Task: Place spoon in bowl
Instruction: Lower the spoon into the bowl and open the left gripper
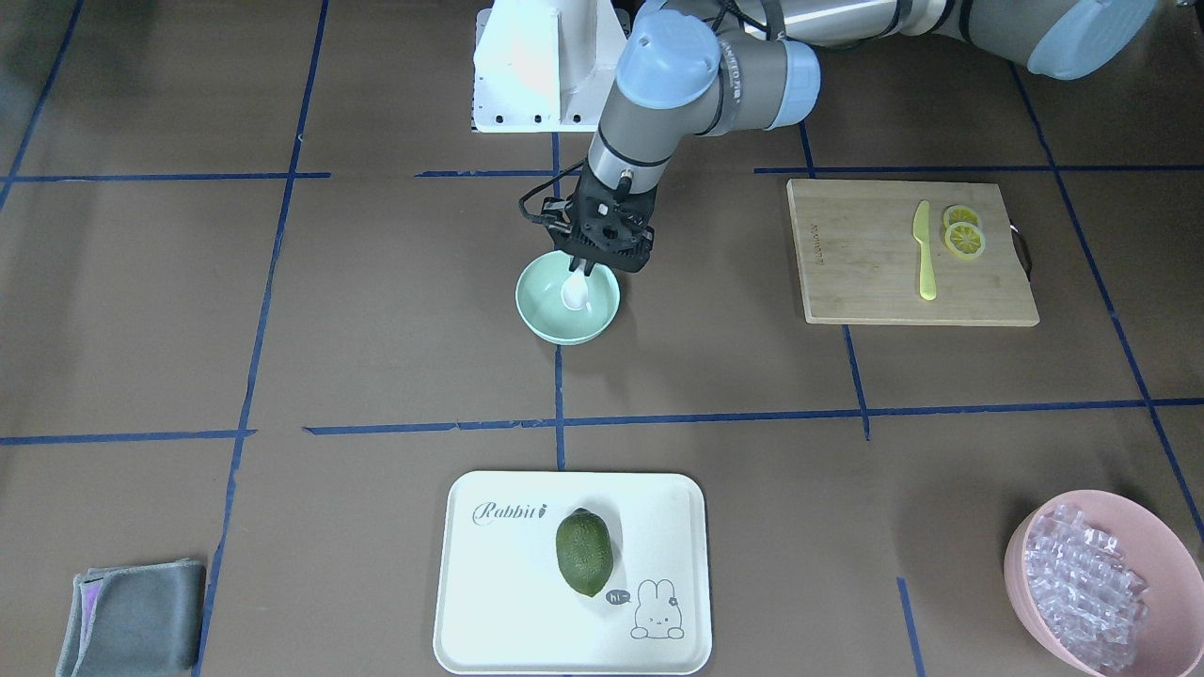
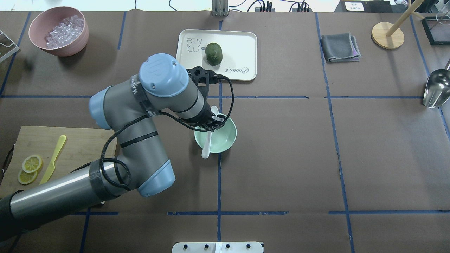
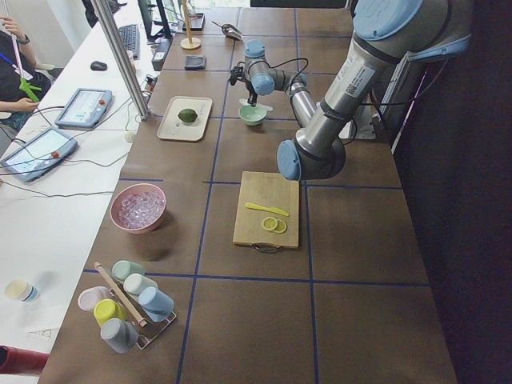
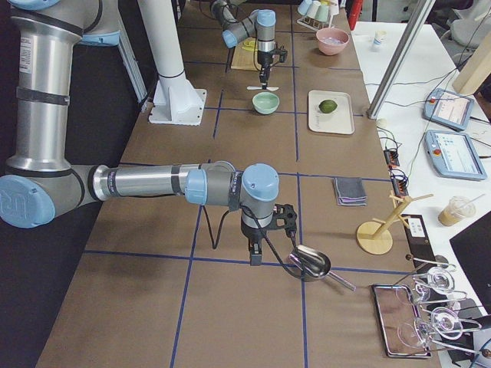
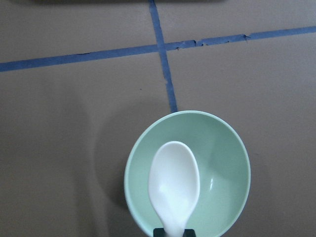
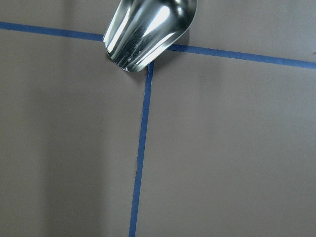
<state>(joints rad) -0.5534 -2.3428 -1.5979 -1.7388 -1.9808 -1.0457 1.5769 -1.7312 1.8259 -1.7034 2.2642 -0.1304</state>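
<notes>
Left gripper [image 1: 588,263] is clamped on the slim handle of the spoon [image 1: 576,293], which is small, white, glossy plastic. Its oval scoop hangs just below, over the inside of the mint bowl [image 1: 538,307]. Whether the right gripper [image 4: 255,257] is wide or narrow, I cannot tell.

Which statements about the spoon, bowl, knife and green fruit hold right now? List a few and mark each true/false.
1. The left claw grips the spoon above the mint bowl. True.
2. The spoon lies released inside the mint bowl. False: the claw holds it above the bowl.
3. The knife lies on the cutting board beside the lemon slices. True.
4. The green fruit sits in the pink bowl. False: the green fruit is on the white tray; the pink bowl holds clear pieces.
</notes>
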